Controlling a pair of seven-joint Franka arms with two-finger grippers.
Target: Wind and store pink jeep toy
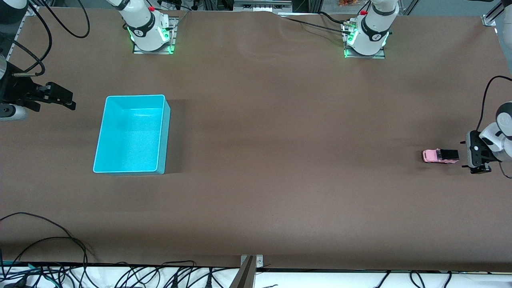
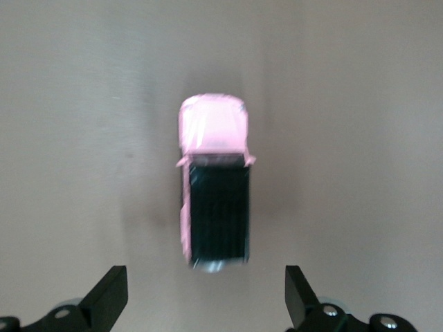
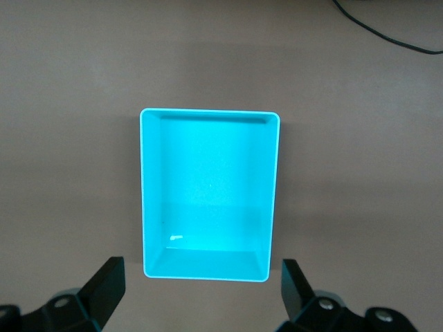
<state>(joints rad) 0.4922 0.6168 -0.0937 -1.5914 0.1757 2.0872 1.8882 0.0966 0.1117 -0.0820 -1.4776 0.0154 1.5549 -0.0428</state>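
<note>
Pink jeep toy (image 1: pixel 440 156) on table, just beside left hand (image 1: pixel 476 157), untouched; hand's fingers apart, empty.

The front view looks down from high across the brown table (image 1: pixel 256 160), facing both arm bases along its top edge and taking in the whole surface. The left wrist view looks straight down, close over the pink jeep toy (image 2: pixel 214 183), which the front view shares at the left arm's end. The right wrist view looks down from higher onto the turquoise bin (image 3: pixel 148 194), also in the front view.
</note>
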